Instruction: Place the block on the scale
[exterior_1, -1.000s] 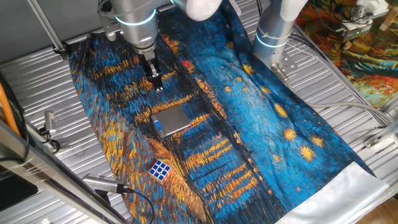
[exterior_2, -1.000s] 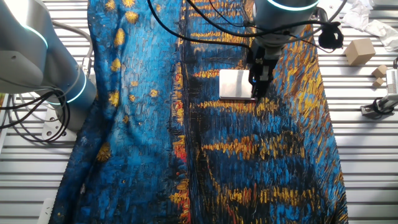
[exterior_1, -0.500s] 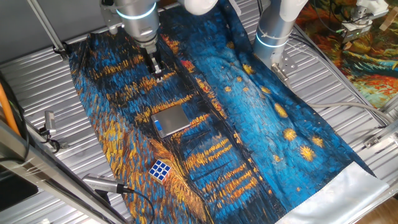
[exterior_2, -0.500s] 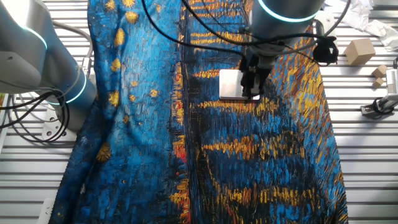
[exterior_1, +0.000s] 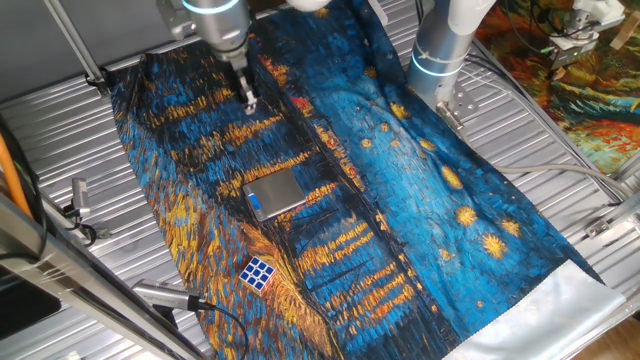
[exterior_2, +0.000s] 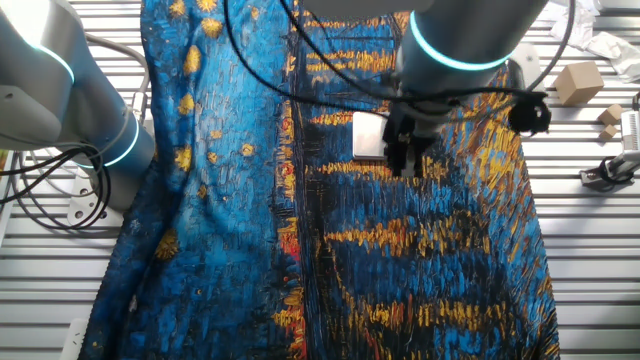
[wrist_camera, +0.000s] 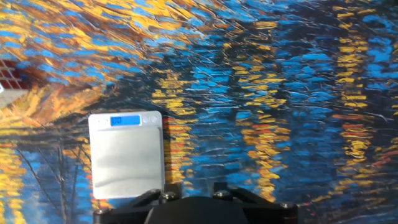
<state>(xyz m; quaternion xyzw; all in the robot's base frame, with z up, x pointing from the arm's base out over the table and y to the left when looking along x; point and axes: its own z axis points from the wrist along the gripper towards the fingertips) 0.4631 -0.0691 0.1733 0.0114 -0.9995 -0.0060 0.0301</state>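
Observation:
The block (exterior_1: 259, 272), a small puzzle cube with blue and white squares up, lies on the painted cloth near its front left edge. It is out of view in the other fixed view and shows only in part in the hand view. The scale (exterior_1: 275, 193) lies flat mid-cloth with its blue display strip toward the block; it also shows partly behind the arm in the other fixed view (exterior_2: 367, 135) and in the hand view (wrist_camera: 126, 155). My gripper (exterior_1: 247, 100) hangs above the cloth beyond the scale, far from the block. It is closed and empty (exterior_2: 405, 162); only its finger stubs show (wrist_camera: 198, 185).
A blue and orange painted cloth (exterior_1: 420, 200) covers the slatted metal table. A second arm's base (exterior_1: 440, 55) stands at the far edge, seen also in the other fixed view (exterior_2: 70, 90). Wooden blocks (exterior_2: 578, 82) lie off the cloth at one side.
My gripper has drawn back from the scale's far edge. The block and the scale have not moved.

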